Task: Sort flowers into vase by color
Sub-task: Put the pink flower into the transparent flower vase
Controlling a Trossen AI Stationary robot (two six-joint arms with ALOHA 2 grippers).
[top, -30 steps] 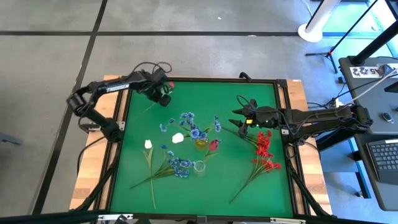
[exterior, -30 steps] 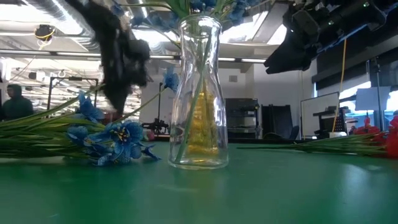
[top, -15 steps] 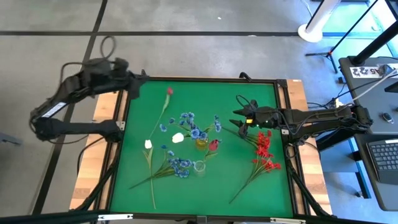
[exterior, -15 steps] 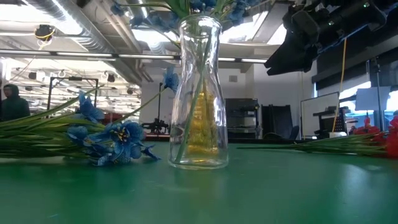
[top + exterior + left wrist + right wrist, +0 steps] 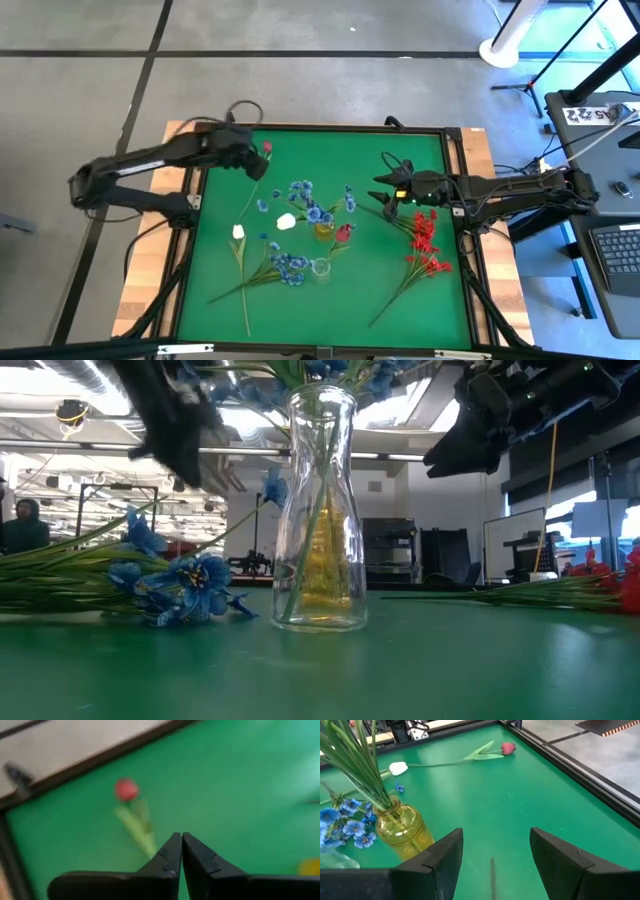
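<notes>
A red bud flower lies flat on the green mat near its far left corner, its stem running toward the near side; it also shows in the left wrist view. My left gripper hangs shut above its stem and touches nothing. A yellow vase holds blue flowers. A clear vase stands just in front of it. A white bud, a blue spray and red sprays lie on the mat. My right gripper waits open, right of the yellow vase.
A single red bud stands in a vase. The mat's raised dark frame runs along the far edge. Bare green mat lies between the red bud flower and my right gripper. In the low view a person stands far behind the table.
My left gripper, first down at the red bud flower at the far left, swung up and out past the mat's far left corner, then came back over the flower. The flower's stem has turned from pointing toward the left edge toward the near side, and it lies on the mat.
</notes>
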